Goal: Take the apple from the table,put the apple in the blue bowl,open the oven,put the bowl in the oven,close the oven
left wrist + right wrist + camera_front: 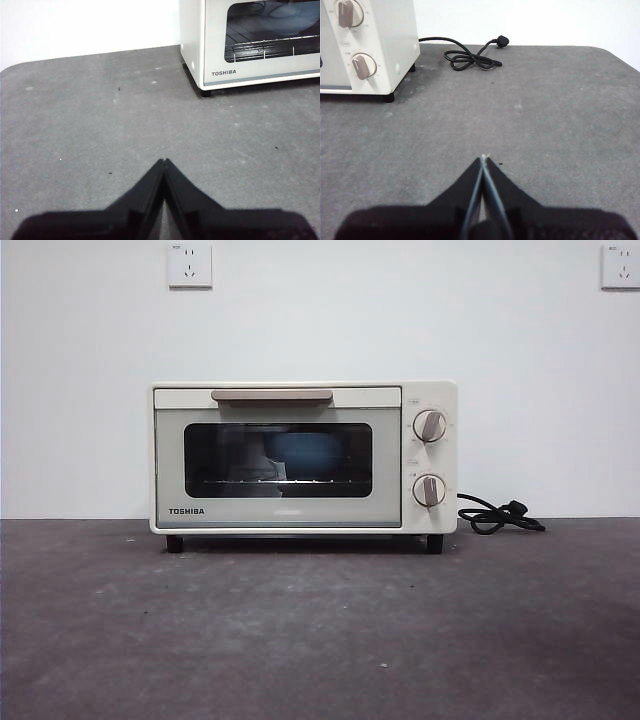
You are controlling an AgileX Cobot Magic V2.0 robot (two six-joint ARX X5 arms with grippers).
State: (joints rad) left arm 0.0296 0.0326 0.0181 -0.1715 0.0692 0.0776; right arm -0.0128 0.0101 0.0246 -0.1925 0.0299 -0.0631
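My left gripper [164, 161]: jaws pressed together, holding nothing, above the table [100, 130]
My right gripper [483, 158]: jaws pressed together, empty
Oven [303, 457]: door closed
Blue bowl [305, 454]: inside, on the rack
Apple: I cannot see it

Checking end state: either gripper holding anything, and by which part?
Nothing held. Left gripper and right gripper are shut and empty over the table; blue bowl sits inside the closed oven.

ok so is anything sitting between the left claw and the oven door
Nothing visible: only bare table lies between the left claw, its jaws shut, and the closed oven, which holds the blue bowl.
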